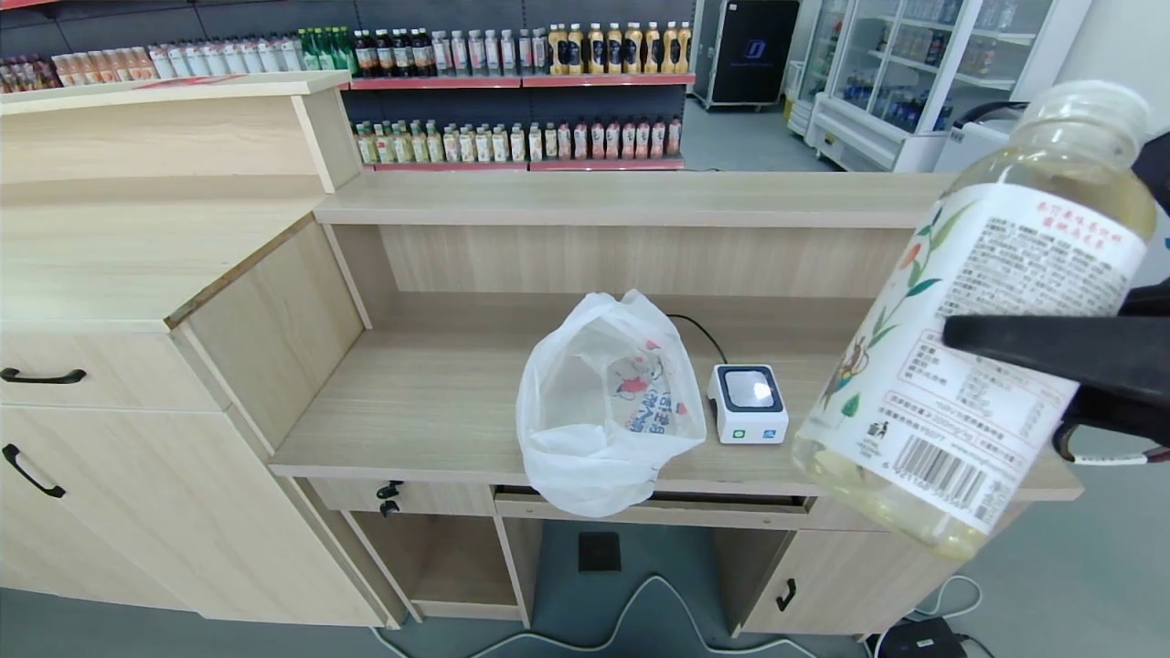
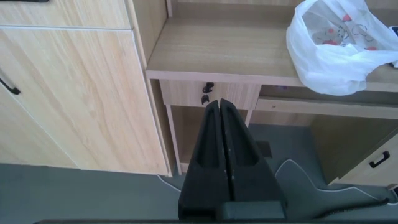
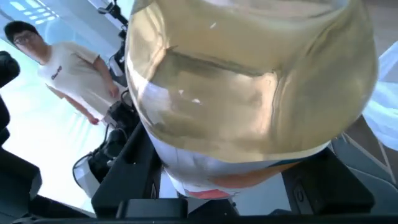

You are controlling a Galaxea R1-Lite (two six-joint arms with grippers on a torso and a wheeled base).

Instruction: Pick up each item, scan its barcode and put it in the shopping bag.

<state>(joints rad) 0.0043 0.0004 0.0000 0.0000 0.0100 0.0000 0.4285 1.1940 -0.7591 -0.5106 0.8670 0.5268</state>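
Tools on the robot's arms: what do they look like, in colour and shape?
Both are matte black, without visible markings. The left tool has two long fingers tapering like a wedge to a narrow tip, each with a shallow hollow. The right tool shows a flat, bar-like finger; a thin black cable with a white band runs beneath it.

This is a small shop, seen from behind its checkout. Far beyond the right tool (image 1: 964, 338), across the room, red-edged shelves (image 1: 521, 82) carry rows of bottled drinks, with glass-door chillers (image 1: 900, 82) beside them. Below and to the left of that tool, the wooden desk (image 1: 411, 402) holds a barcode scanner (image 1: 748, 402) and a white shopping bag (image 1: 603, 411). The bottle (image 1: 996, 256) the tool grips bears a barcode.
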